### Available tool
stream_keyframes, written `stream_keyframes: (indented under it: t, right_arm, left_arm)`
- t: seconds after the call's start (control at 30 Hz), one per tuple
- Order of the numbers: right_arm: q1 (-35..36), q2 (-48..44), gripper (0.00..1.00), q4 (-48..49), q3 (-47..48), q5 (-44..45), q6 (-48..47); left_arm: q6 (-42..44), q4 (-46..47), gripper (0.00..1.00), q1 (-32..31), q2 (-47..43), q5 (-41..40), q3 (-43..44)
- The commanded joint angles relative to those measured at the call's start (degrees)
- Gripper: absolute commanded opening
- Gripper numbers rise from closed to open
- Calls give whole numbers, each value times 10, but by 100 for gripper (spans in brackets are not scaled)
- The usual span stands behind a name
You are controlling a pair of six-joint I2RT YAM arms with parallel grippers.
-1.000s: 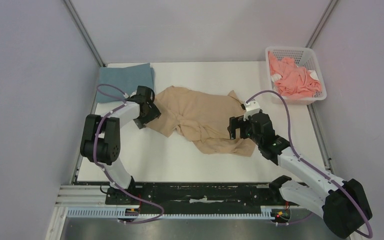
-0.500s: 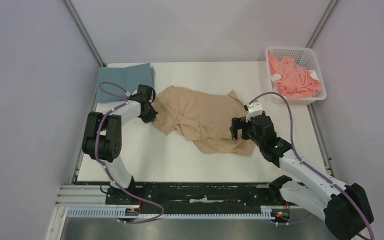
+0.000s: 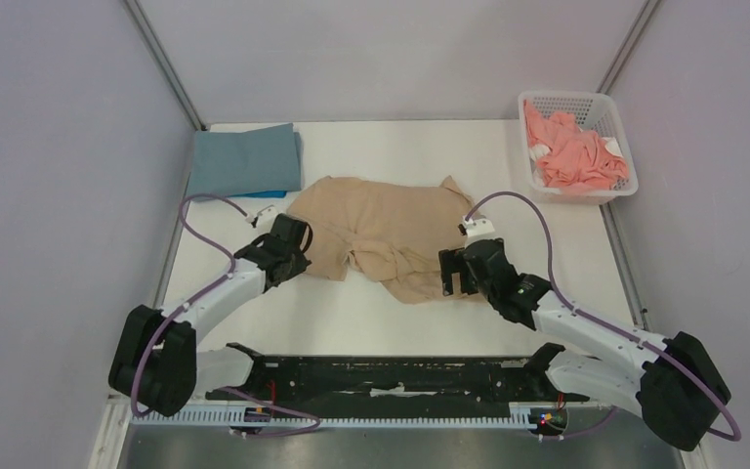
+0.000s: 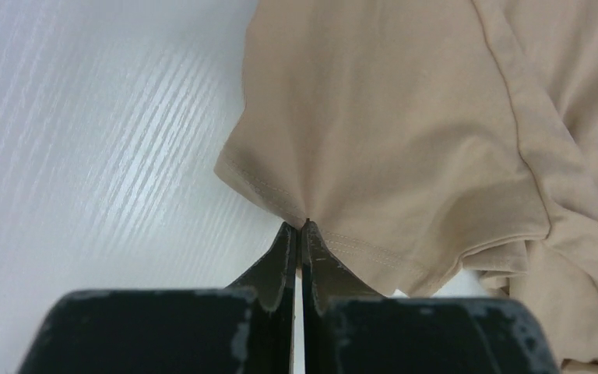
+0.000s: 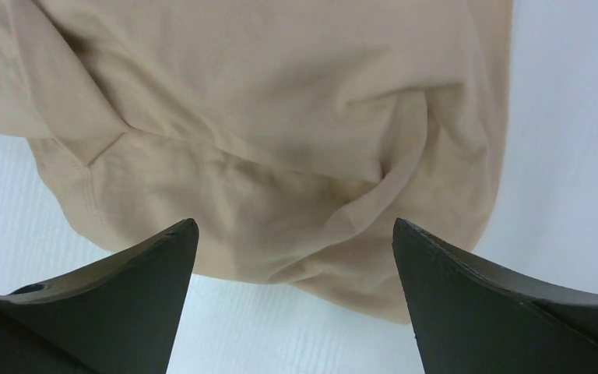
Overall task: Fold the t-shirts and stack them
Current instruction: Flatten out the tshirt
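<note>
- White table (image 3: 352, 322) between pale grey walls carries everything; the tan t-shirt (image 3: 381, 220) lies crumpled in the middle of it, bunched and partly doubled over itself.
- Beyond the tan t-shirt's far-left corner sits a folded grey-blue t-shirt (image 3: 244, 156); well off to its far right, a coral pink t-shirt (image 3: 576, 156) fills a white basket (image 3: 559, 98).
- At the tan t-shirt's left edge, the left gripper (image 4: 301, 234) has its fingers pinched together on the stitched hem, and the cloth puckers at the tips.
- Over the tan t-shirt's near-right edge, the right gripper (image 5: 293, 224) hangs with jaws spread wide, holding nothing.
- The cloth looks thin, light and limp. It will likely sag and slide across the smooth table rather than keep a shape, so a pinch on a seamed hem or corner should hold best. The overlapping folds under the right gripper could get caught together.
</note>
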Motion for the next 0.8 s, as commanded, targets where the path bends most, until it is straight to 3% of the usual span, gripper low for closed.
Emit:
stream_keyframes:
  t: [0.0, 0.27, 0.47, 0.5, 0.6, 0.73, 0.77]
  right_arm:
    - [0, -43, 98, -37, -22, 40, 56]
    - [7, -84, 93, -18, -59, -36, 112]
    - [74, -29, 89, 22, -55, 46, 160]
    - [77, -17, 86, 27, -55, 68, 174]
    - [78, 13, 63, 44, -63, 127, 205]
    - [78, 38, 45, 45, -70, 160, 233]
    - [78, 39, 36, 47, -72, 167, 233]
  left_arm:
    - [-30, 25, 2, -16, -70, -10, -25]
    - [-19, 44, 2, -22, -153, 14, -54]
    - [1, 77, 2, -23, -181, 39, -68]
    - [2, 85, 2, -24, -185, 44, -74]
    - [3, 104, 2, -24, -203, 47, -88]
    - [-1, 107, 2, -23, -232, 31, -100]
    - [-1, 109, 2, -24, -237, 27, -102]
